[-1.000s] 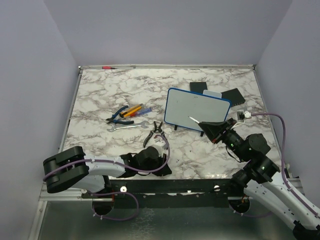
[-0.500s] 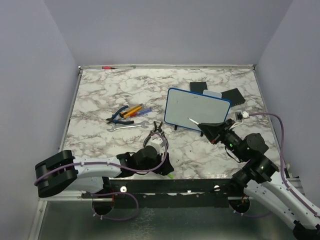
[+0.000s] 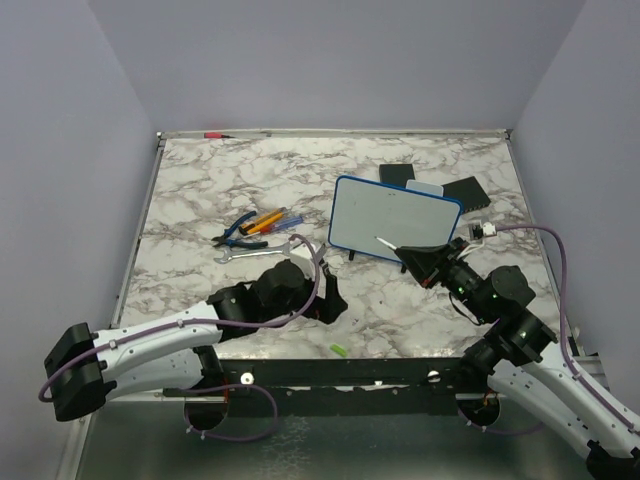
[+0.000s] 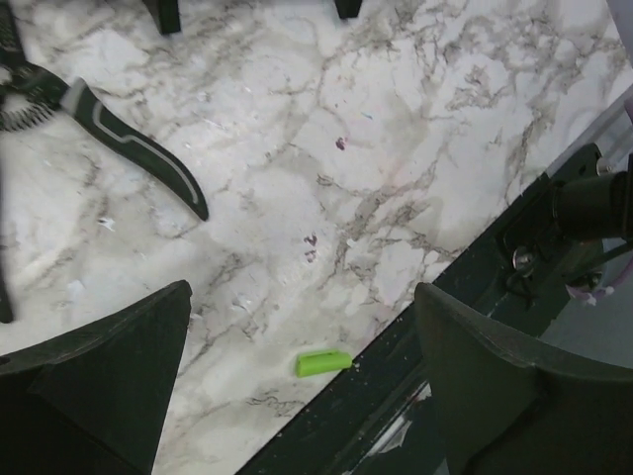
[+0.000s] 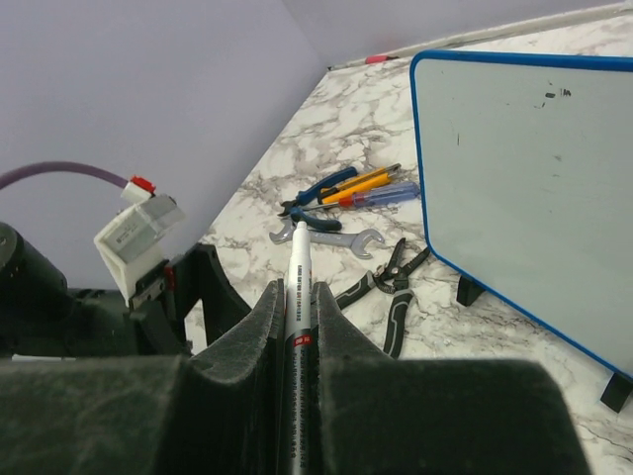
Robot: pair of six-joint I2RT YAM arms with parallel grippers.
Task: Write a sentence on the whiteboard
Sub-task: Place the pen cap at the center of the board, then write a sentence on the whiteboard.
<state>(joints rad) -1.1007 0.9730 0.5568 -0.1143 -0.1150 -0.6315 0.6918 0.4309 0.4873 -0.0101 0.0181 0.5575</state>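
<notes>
The whiteboard (image 3: pixel 395 218), white with a blue frame and black feet, stands upright right of the table's middle. Its face (image 5: pixel 524 178) shows only two small dark specks; the sentence is not in view. My right gripper (image 5: pixel 298 289) is shut on a white marker (image 5: pixel 299 259), whose tip (image 3: pixel 384 240) points at the board's lower left part from just in front. My left gripper (image 4: pixel 302 297) hangs open over the marble near the front edge. A green marker cap (image 4: pixel 322 362) lies loose on the table below it, also visible from above (image 3: pixel 338 349).
Black-handled pliers (image 5: pixel 396 297) lie in front of the board, partly under my left arm. A wrench (image 3: pixel 250 254), blue pliers and screwdrivers (image 3: pixel 255 222) lie to the left. Black pads (image 3: pixel 465 192) lie behind the board. The table's dark front rail (image 4: pixel 415 396) is just past the cap.
My left gripper has opened, let go of the green cap by the front edge, and drawn back toward the table's middle. The right arm with the marker has barely moved.
</notes>
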